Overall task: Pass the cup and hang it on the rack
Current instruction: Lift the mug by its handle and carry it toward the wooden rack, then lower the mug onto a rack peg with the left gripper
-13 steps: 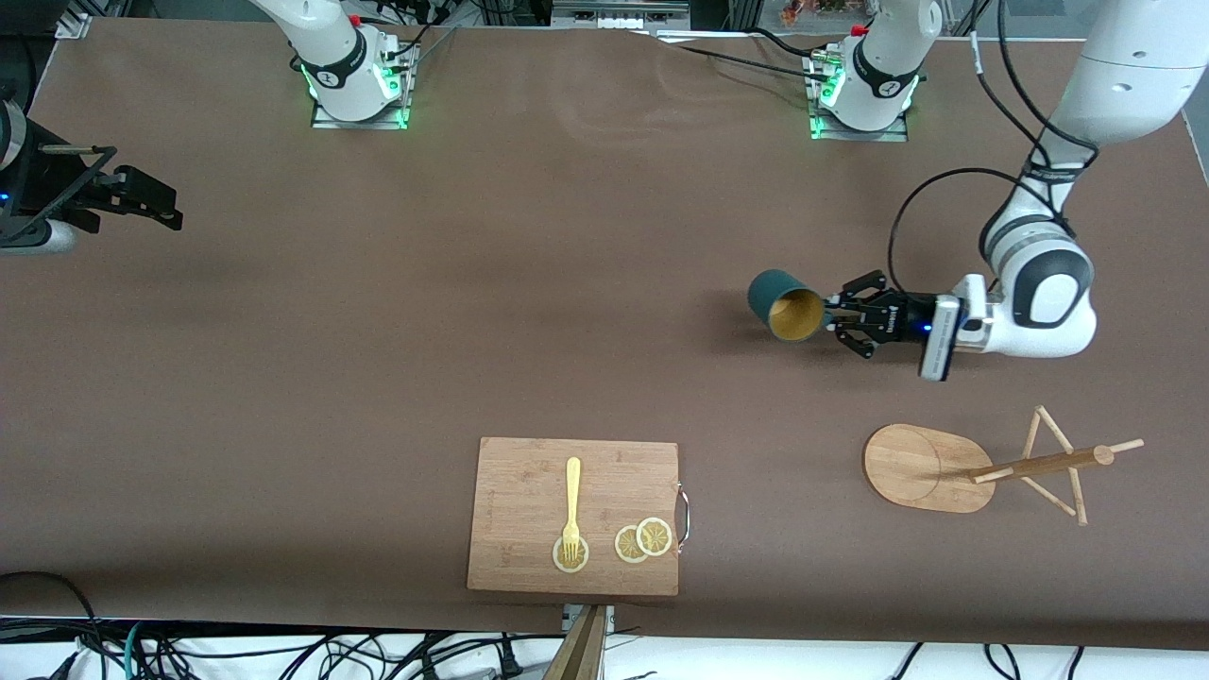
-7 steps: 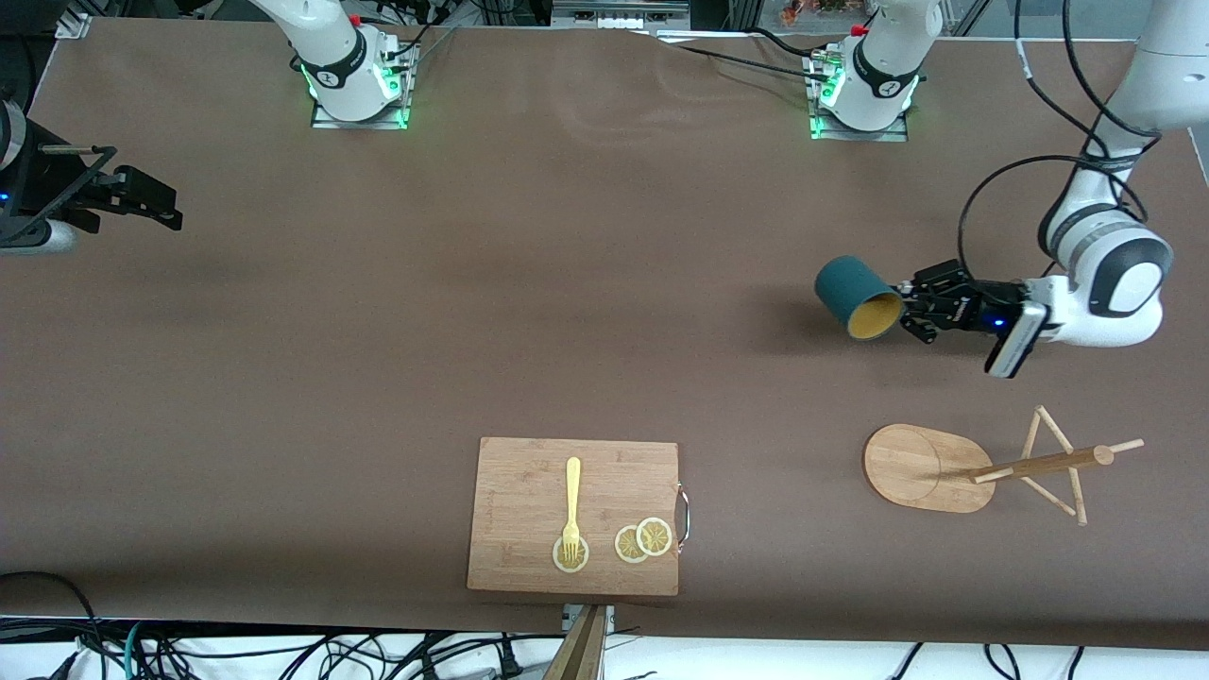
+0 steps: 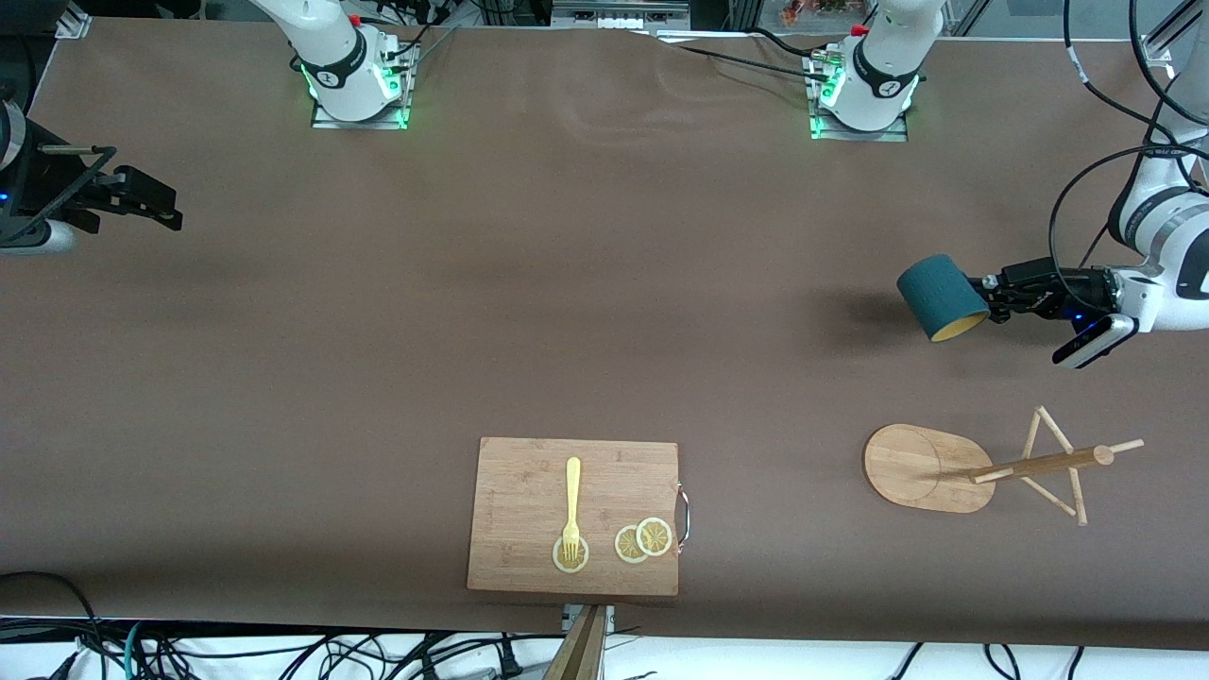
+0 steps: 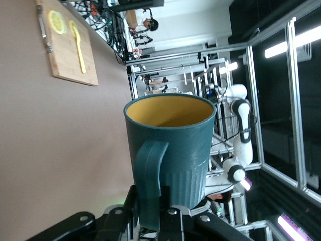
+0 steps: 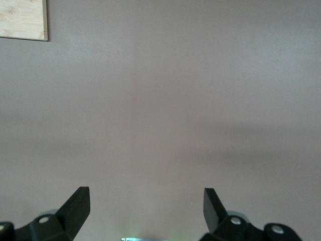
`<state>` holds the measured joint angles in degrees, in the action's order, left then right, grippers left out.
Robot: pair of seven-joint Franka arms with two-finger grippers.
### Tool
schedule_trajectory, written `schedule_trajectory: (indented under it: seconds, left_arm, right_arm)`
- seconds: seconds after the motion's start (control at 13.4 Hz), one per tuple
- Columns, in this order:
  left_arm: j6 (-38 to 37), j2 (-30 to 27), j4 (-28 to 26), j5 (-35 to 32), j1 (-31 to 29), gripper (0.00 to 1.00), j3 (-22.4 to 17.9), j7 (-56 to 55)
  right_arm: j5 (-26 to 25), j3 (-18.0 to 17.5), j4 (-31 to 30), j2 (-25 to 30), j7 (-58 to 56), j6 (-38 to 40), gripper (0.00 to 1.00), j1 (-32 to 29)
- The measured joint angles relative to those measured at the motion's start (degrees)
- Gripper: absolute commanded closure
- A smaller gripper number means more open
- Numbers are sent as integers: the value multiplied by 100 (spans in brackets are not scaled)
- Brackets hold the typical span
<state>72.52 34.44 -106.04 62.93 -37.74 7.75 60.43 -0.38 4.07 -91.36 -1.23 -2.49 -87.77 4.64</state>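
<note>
no readable writing shows. the left gripper (image 3: 992,302) clamps the handle of the cup (image 3: 940,297), ribbed dark teal, mustard inside, tipped sideways at the frame's right, beyond the rack (image 3: 982,467). the right gripper (image 5: 145,208) waits, jaws wide.

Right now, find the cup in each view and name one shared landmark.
Front view: cup held by the left gripper over the table, beyond the rack.
Left wrist view: cup fills the middle.
Right wrist view: not in it.
Shared landmark: cutting board.
</note>
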Motion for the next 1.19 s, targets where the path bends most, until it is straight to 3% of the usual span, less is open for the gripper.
schedule_trajectory:
  seconds: [0.52,0.75,1.19]
  left_arm:
    - [-161,513,829,49,-513,100,3,-1757]
    - [-168,556,1277,402,-544,100,26,-2651]
    - [-159,980,1581,958,-253,100,82,-2886]
  right_arm:
    - [0,0,0,0,0,-4,0,-1]
    - [0,-1,0,0,0,-4,0,-1]
    - [0,-1,0,0,0,-7,0,-1]
